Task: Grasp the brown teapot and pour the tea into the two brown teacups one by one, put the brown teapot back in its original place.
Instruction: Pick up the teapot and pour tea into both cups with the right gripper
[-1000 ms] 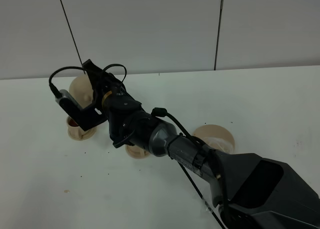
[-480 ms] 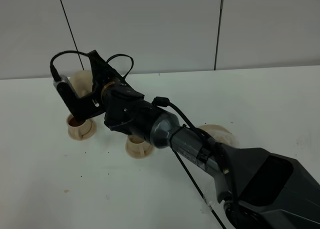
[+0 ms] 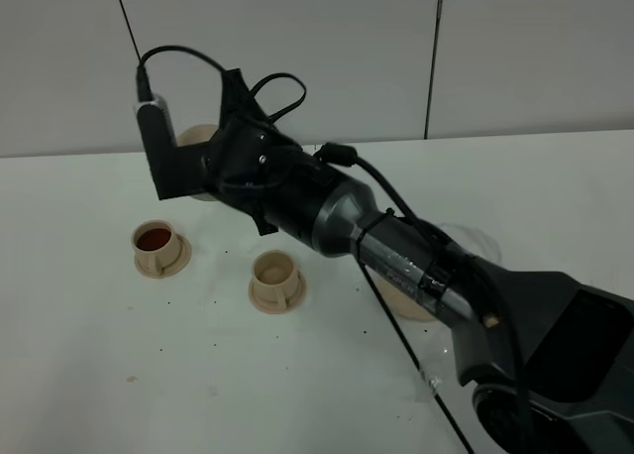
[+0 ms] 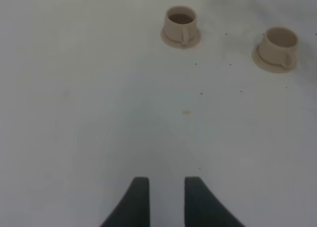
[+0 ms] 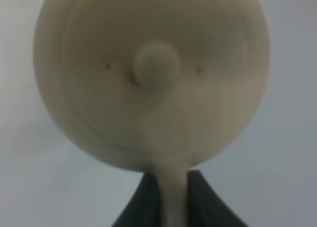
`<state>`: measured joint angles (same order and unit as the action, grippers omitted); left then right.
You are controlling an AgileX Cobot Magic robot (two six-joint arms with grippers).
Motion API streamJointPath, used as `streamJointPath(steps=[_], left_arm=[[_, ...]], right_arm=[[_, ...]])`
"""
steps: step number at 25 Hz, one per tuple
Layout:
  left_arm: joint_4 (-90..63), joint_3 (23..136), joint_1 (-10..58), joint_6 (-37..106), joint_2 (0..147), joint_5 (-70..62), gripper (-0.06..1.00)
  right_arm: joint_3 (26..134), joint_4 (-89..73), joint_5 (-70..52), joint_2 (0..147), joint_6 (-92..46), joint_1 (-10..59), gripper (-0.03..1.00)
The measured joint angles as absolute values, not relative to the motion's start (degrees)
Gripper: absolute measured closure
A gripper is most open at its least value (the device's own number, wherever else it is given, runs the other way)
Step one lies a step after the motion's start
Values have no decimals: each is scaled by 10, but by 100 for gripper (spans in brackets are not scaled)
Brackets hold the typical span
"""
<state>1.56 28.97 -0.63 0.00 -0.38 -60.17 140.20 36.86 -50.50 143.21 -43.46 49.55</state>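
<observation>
- Your right gripper (image 5: 173,180) is pinching the teapot (image 5: 148,78) by its thin handle, squeezed between the two fingers.
- You hold the teapot up in the air, off the table (image 3: 119,375), far over on the left side. Its lid and round knob face the wrist camera.
- The cup with tea (image 3: 158,242) sits on its little saucer, with dark tea inside.
- The other cup (image 3: 274,272) sits on its own little saucer near it and looks pale inside.
- The big saucer (image 3: 401,300) lies on the table, partly hidden under your right arm and well apart from the teapot.
- Your left gripper (image 4: 167,182) has its fingers a little apart, with nothing between them.
</observation>
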Motion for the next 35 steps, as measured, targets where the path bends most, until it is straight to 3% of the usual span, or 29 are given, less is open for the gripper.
streamJointPath(steps=[13, 35], left_arm=[[16, 290, -6, 0, -4, -602, 70], [16, 290, -6, 0, -4, -602, 70]], right_arm=[[1403, 310, -691, 1411, -418, 450, 87], [1366, 198, -705, 1364, -364, 409, 87]])
